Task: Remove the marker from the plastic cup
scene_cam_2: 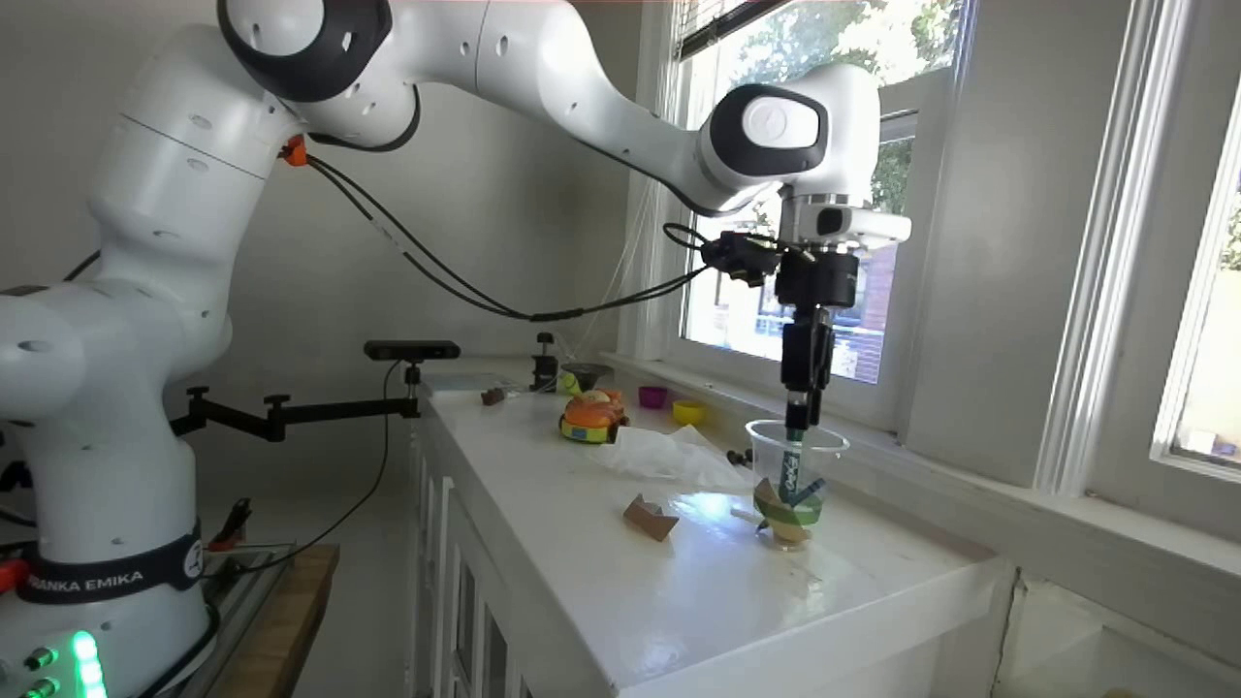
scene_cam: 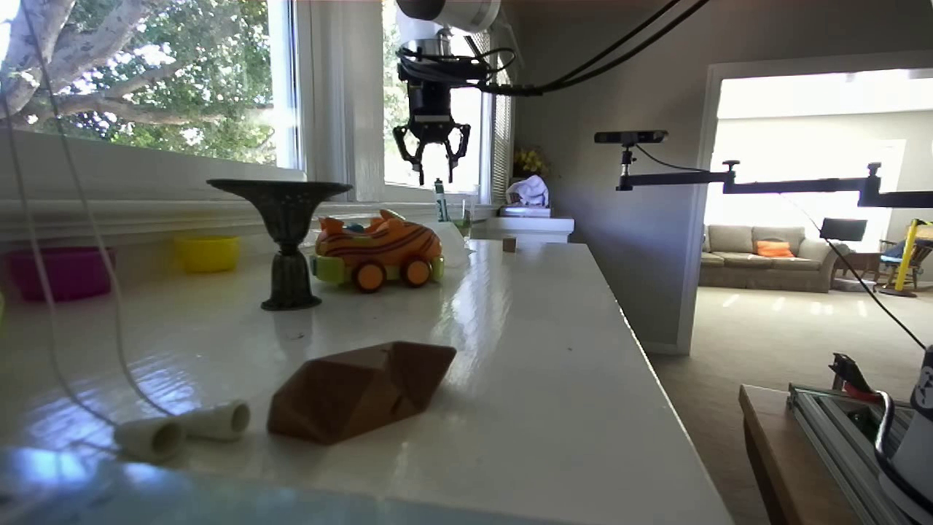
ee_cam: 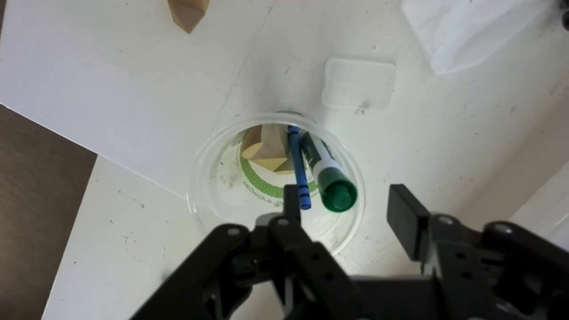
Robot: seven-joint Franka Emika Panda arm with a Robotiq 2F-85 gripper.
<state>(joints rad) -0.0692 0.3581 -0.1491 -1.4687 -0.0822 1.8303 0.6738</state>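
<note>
- Wrist view: the green marker (ee_cam: 326,169) leans inside the clear plastic cup (ee_cam: 206,186), cap (ee_cam: 338,193) toward three o'clock, probably propped against the cup's side, leaving that end easiest to grab.
- Above hangs the gripper (scene_cam: 436,177), fingers (ee_cam: 405,218) well apart, likely spread to straddle the cap.
- Watch the blue crayon (ee_cam: 298,164), just beside the marker, nine-o'clock side: it could get pinched too.

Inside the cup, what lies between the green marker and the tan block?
In the wrist view, a blue crayon lies between the green marker and the tan block.
</note>
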